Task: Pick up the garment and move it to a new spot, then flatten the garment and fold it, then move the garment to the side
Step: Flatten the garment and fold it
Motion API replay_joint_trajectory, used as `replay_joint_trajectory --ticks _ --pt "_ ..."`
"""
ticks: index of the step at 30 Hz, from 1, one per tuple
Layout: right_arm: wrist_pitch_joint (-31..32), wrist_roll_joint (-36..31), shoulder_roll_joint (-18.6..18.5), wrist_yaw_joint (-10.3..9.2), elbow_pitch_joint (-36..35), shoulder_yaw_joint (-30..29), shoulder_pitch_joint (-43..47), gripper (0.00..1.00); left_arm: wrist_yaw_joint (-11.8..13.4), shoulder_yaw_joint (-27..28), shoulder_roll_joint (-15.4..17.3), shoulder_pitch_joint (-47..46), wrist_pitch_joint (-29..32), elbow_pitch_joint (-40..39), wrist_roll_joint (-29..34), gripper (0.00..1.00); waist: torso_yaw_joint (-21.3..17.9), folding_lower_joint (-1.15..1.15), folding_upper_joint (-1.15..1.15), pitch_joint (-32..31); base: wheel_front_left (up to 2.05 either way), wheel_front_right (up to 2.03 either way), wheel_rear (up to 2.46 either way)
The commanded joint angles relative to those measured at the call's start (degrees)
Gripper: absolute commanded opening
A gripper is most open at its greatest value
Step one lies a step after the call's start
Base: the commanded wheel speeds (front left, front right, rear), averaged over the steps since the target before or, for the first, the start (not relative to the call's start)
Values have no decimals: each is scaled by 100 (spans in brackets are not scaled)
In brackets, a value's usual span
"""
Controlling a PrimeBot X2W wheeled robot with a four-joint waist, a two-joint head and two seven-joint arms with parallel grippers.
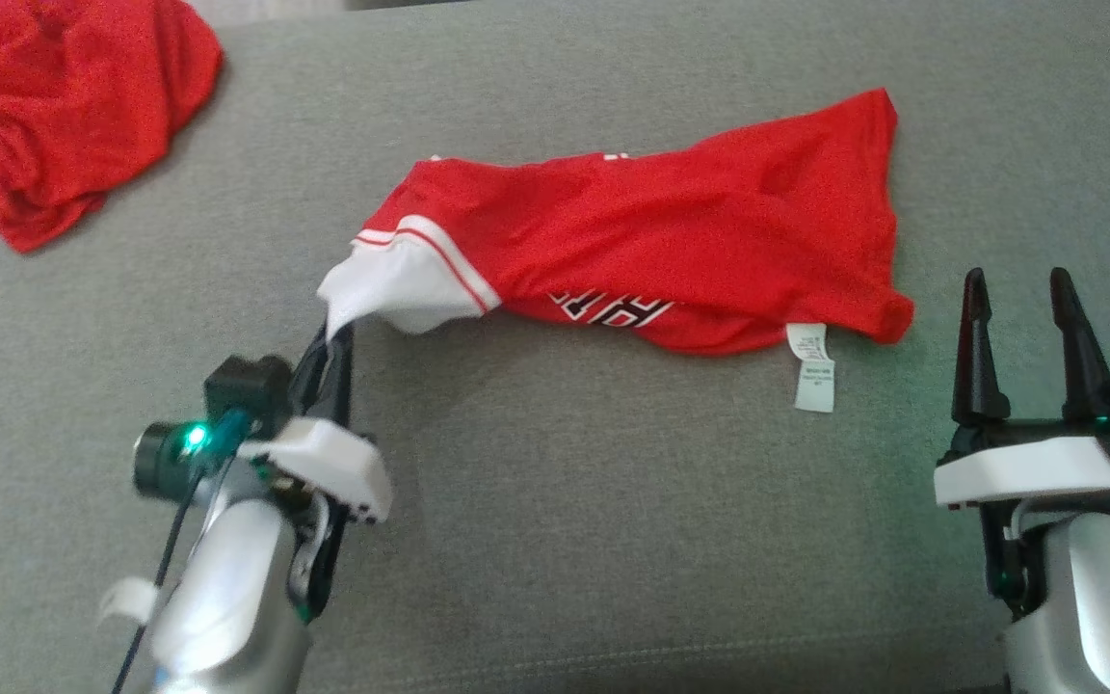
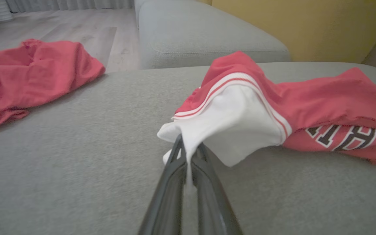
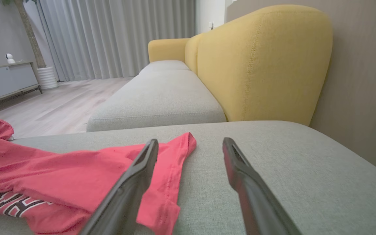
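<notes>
The red garment (image 1: 671, 260) lay crumpled lengthwise across the middle of the grey sofa seat (image 1: 555, 540), its white sleeve (image 1: 401, 284) raised off the cushion at my left end. My left claw (image 1: 333, 333) was pinched tight on that sleeve's edge, with the forearm angled up toward it from the lower left. My right claw (image 1: 1017, 284) stood wide and held nothing, fingers pointing forward near the garment's hem; a second red cloth (image 1: 73, 106) lay well apart at far left.
</notes>
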Motion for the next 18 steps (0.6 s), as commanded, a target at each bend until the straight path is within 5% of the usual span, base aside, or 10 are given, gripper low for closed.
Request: replay_joint_trajectory --ticks 1,13,15,17,18 --pt "-77 -19 -16 41 -195 82 -69 100 29 254 219 83 -70 -312 64 0 109 0 0 -65 0 0 0" --pt "-77 -42 -16 41 -171 -41 20 100 27 463 266 931 -70 -547 -44 0 346 0 0 -182 0 0 0" --pt "-77 -55 -16 41 -170 -59 21 100 22 459 216 977 -70 -501 -74 35 347 0 0 -194 0 0 0" --pt "-77 -66 -16 41 -173 -75 24 100 20 448 168 1000 -70 -447 -99 53 342 0 0 -210 0 0 0" --pt "-77 -78 -16 41 -178 -93 32 100 20 445 129 1016 -70 -393 -127 100 339 0 0 -226 0 0 0"
